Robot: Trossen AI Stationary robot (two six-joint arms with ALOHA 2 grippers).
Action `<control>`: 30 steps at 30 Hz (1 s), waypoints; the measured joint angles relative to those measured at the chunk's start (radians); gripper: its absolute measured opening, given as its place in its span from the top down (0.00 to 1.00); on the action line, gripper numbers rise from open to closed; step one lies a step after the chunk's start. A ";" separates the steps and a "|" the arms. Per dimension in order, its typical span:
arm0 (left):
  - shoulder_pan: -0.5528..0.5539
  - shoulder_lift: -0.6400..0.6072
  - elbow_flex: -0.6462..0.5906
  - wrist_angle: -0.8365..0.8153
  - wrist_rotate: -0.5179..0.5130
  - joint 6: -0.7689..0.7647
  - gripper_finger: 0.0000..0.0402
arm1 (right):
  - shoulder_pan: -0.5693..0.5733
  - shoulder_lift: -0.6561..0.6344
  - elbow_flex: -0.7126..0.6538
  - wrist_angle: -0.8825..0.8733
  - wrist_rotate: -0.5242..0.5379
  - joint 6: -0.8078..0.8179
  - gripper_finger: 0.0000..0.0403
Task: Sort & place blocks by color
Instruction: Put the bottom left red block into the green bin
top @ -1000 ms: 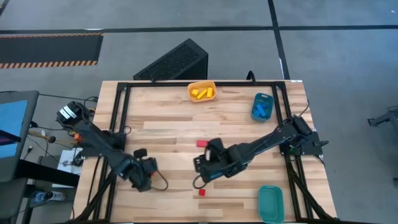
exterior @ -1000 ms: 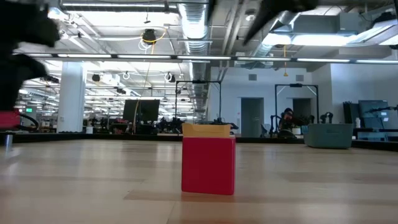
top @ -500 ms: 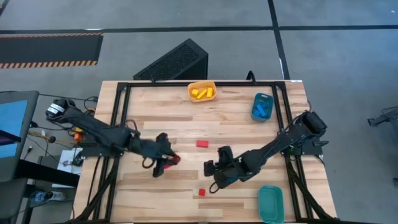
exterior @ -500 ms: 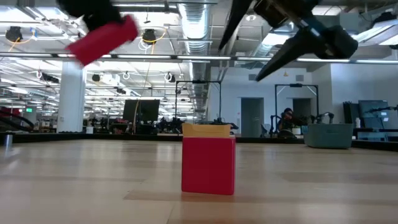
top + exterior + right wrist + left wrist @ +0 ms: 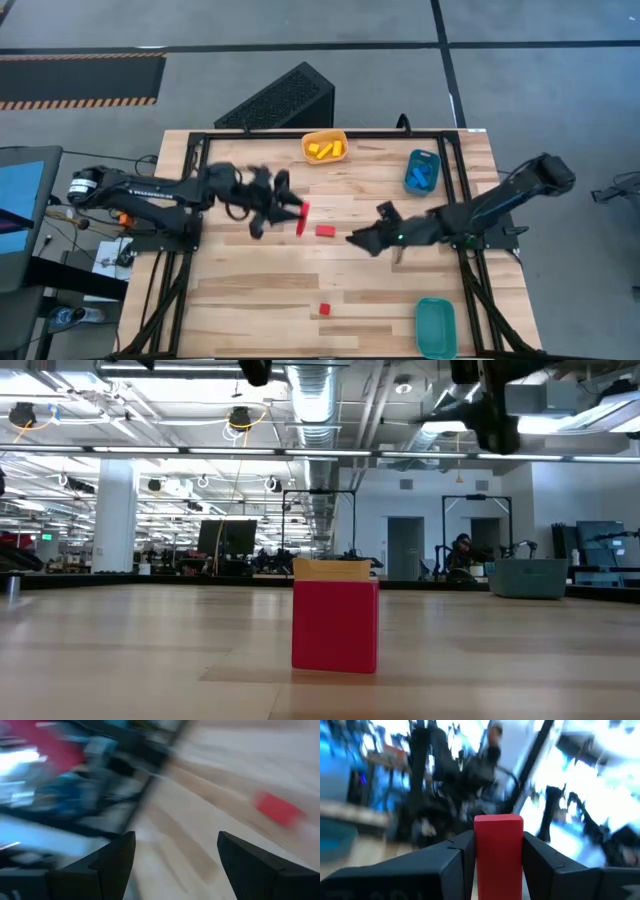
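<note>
High: left gripper (image 5: 291, 213) clamps a red bar (image 5: 301, 219), upright axis; teal tray (image 5: 436, 326) far off, right arm nearer it. Low: red cube (image 5: 335, 625) on table. Left wrist: bar gripped between fingers (image 5: 457, 855). Right wrist: right gripper (image 5: 172, 865) spread, empty.

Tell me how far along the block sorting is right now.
Yellow blocks lie in the orange tray and blue blocks in the blue tray. The left gripper holds a red bar. Two red blocks are left on the table; the teal tray looks empty.
</note>
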 joint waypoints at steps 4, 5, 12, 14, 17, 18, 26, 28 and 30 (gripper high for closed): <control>0.110 0.000 0.000 0.147 0.017 -0.034 0.76 | -0.095 -0.107 -0.165 0.419 -0.120 -0.250 0.25; 0.137 0.002 0.000 0.189 0.028 -0.037 0.76 | -0.125 -0.128 -0.190 0.479 -0.137 -0.287 0.25; 0.261 0.137 0.001 0.543 0.027 -0.130 0.76 | -0.354 -0.155 -0.218 0.642 -0.363 -0.334 0.25; 0.285 0.206 0.009 0.637 0.028 -0.180 0.75 | -0.410 -0.144 -0.219 0.663 -0.466 -0.342 0.25; 0.307 0.307 0.043 0.773 0.025 -0.239 0.75 | -0.489 -0.143 -0.218 0.690 -0.601 -0.340 0.25; 0.311 0.339 0.061 0.826 0.022 -0.243 0.75 | -0.514 -0.143 -0.218 0.691 -0.639 -0.340 0.25; 0.311 0.505 0.198 1.095 -0.017 -0.216 0.75 | -0.734 -0.150 -0.218 0.811 -0.943 -0.244 0.25; 0.311 0.514 0.218 1.085 -0.017 -0.192 0.75 | -0.778 -0.148 -0.217 0.846 -0.990 -0.232 0.25; 0.311 0.519 0.234 1.088 -0.019 -0.167 0.75 | -0.811 -0.141 -0.212 0.841 -1.036 -0.225 0.25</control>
